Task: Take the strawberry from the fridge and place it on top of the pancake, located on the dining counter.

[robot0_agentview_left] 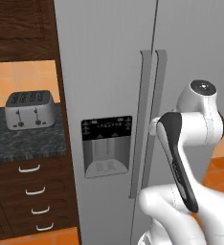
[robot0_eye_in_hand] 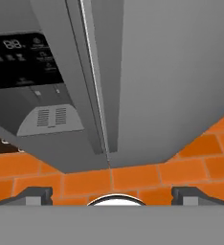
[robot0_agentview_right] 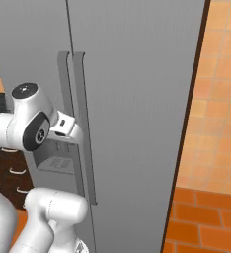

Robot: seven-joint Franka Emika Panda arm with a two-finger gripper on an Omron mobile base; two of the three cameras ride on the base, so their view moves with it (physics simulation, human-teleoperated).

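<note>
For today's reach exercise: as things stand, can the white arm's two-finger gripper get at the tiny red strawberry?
Probably not yet. Both doors of the tall grey steel fridge look shut, so the berry stays out of reach; the open gripper faces the long vertical handles.

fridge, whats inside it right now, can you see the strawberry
No. Both doors of the fridge are closed, so its inside is covered. What shows is its outside: two long vertical handles and the black dispenser panel on the left door. The gripper hangs open before it.
</note>
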